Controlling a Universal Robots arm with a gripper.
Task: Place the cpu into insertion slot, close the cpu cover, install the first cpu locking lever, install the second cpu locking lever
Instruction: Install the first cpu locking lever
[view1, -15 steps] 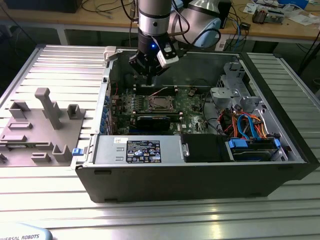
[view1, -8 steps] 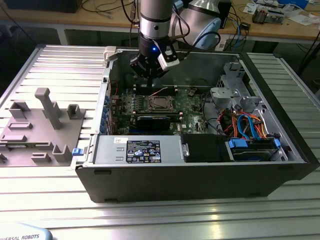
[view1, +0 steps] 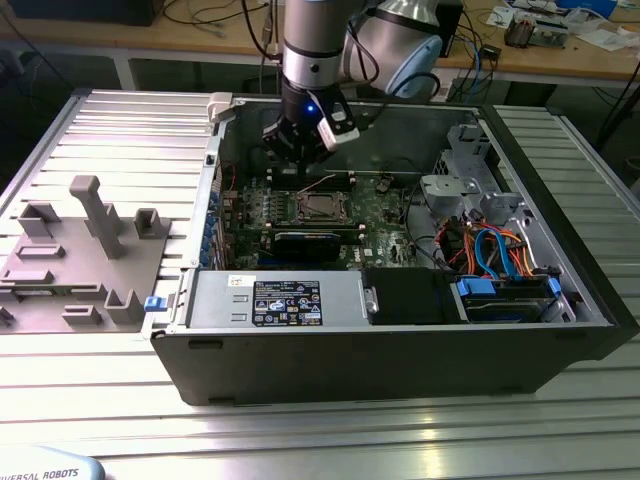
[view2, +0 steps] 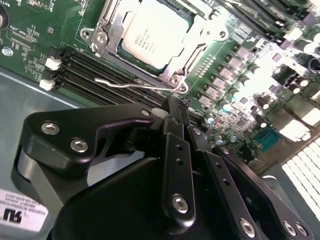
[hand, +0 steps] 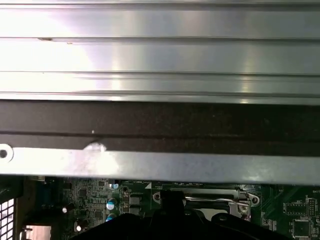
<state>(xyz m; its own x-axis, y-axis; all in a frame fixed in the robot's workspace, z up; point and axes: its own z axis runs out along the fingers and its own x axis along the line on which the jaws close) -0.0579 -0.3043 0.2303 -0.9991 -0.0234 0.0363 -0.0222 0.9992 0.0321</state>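
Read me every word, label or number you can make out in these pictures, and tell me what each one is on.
Nothing reads clearly enough to quote.
Silvery-grey square cpu: lines of print, blurred.
Black label on the silver metal box: too small.
White sticker in the second wrist view: cut off and blurred.
Pale grey object at the exterior view's lower left: lettering cut by the edge.
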